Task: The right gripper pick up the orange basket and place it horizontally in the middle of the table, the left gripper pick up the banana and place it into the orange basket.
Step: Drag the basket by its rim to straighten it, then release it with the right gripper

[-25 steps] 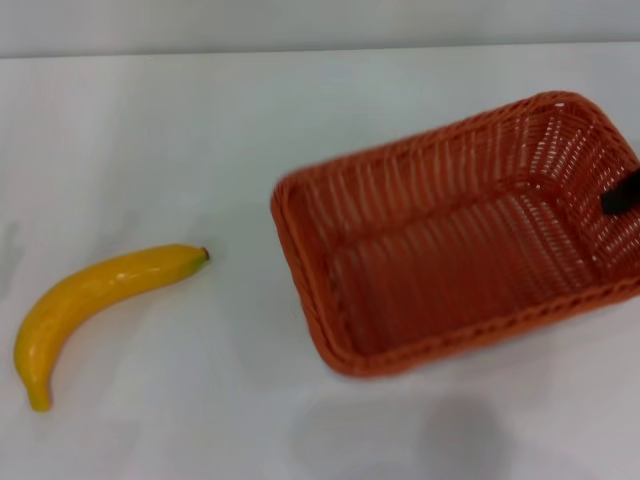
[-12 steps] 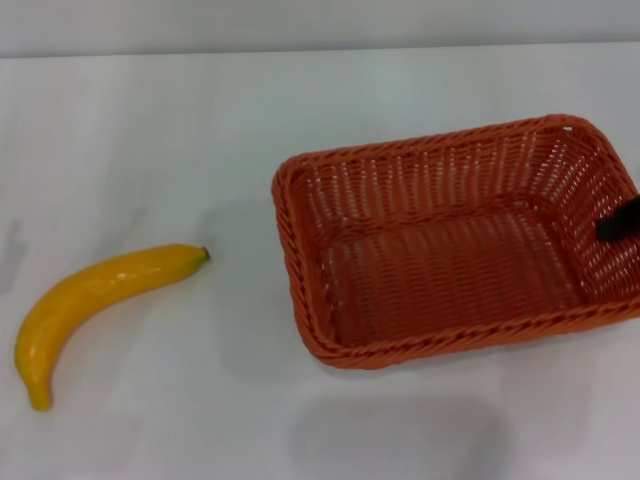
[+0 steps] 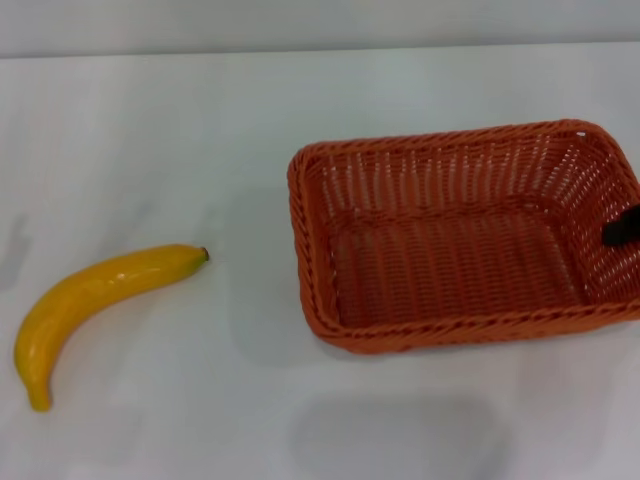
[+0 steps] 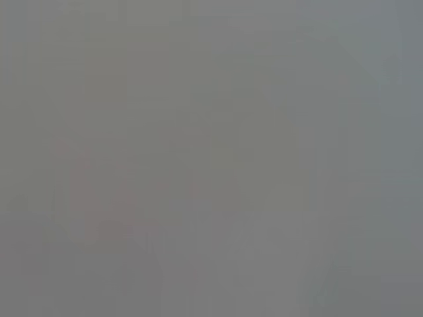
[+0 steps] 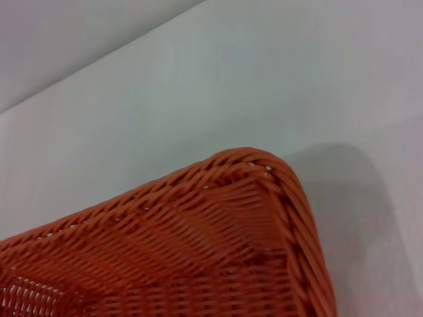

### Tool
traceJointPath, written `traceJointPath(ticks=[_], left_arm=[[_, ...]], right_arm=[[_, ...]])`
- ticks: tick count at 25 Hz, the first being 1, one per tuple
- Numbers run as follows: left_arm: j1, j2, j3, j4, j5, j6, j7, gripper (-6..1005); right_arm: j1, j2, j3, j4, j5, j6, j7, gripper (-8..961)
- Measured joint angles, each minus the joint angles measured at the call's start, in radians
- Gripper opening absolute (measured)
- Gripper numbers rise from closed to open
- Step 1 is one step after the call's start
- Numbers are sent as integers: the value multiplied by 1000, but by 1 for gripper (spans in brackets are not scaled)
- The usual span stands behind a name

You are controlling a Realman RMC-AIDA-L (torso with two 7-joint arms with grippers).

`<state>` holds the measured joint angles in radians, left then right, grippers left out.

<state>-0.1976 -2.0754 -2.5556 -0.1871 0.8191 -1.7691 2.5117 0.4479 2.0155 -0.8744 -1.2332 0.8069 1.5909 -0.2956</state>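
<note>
The orange basket (image 3: 440, 333) sits level on the right half of the white table (image 3: 150, 120), long side across the view. Its braided corner (image 5: 254, 162) shows in the lower part of the right wrist view. A black tip of my right gripper (image 3: 622, 228) shows inside the basket's right wall, at the picture's edge, shut on that wall. The banana (image 3: 90, 298) lies on the table at the left, well apart from the basket, its dark tip pointing toward it. My left gripper is not visible; the left wrist view is plain grey.
Bare white tabletop lies between the banana and the basket and in front of both. The table's far edge (image 3: 320, 50) meets a grey wall at the back.
The basket has turned from a tilted, skewed pose to level and square with the table, its left end shifting slightly right. The banana has not moved.
</note>
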Motion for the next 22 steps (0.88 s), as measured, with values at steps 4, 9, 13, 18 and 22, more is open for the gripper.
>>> traceJointPath(ticks=[4, 9, 13, 18, 22], left_arm=[[-2, 0, 0, 0, 0, 2, 0, 741], [-7, 0, 0, 0, 0, 2, 2, 740], [-7, 0, 0, 0, 0, 2, 1, 740], [-6, 0, 0, 0, 0, 2, 0, 740], [-6, 0, 0, 0, 0, 2, 0, 740]], right_arm=[[14, -6, -31, 0, 0, 16, -10, 198], [45, -12, -54, 32, -6, 31, -12, 209], [51, -15, -50, 45, -6, 36, -23, 217], [54, -24, -45, 52, -2, 47, -28, 272], [60, -32, -25, 50, 3, 90, -41, 456]])
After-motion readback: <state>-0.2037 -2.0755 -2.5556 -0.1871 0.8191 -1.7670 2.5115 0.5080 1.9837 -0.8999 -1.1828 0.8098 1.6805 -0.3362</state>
